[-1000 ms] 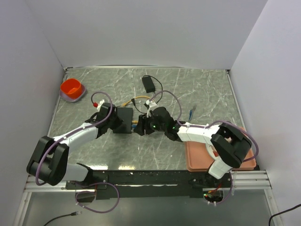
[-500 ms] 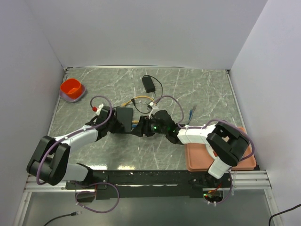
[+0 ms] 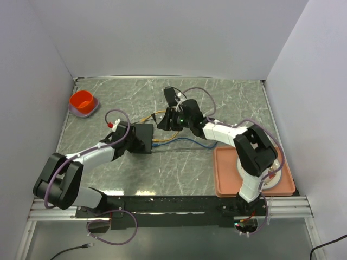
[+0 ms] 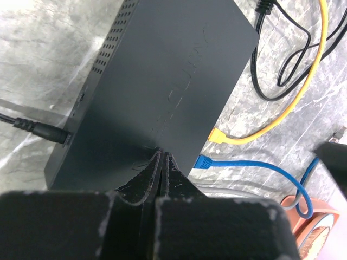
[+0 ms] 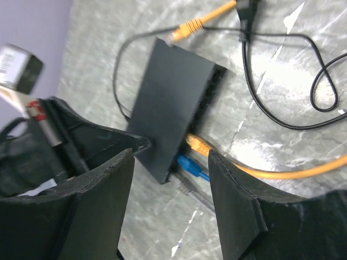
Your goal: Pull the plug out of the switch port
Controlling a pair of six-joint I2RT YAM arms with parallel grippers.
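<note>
The switch (image 3: 144, 138) is a flat matte-black box, also in the left wrist view (image 4: 162, 70) and the right wrist view (image 5: 171, 103). A yellow plug (image 5: 196, 145) and a blue plug (image 5: 190, 164) sit in ports along its right edge. A grey plug (image 5: 186, 187) lies at the near corner; I cannot tell whether it is seated. My left gripper (image 3: 132, 142) is shut, empty, its tips (image 4: 161, 158) on the switch's top. My right gripper (image 3: 164, 120) is open and empty, raised beyond the switch's far right side (image 5: 171, 162).
A small black adapter brick (image 3: 172, 96) with a thin lead lies at the back. An orange cup (image 3: 83, 101) stands far left. A salmon tray (image 3: 227, 184) is near right. A loose blue plug (image 3: 221, 130) and a loose yellow plug (image 5: 187, 25) lie on the table.
My right gripper has drawn away from the switch's port edge, up and toward the back, and is open. The left gripper has stayed on the switch.
</note>
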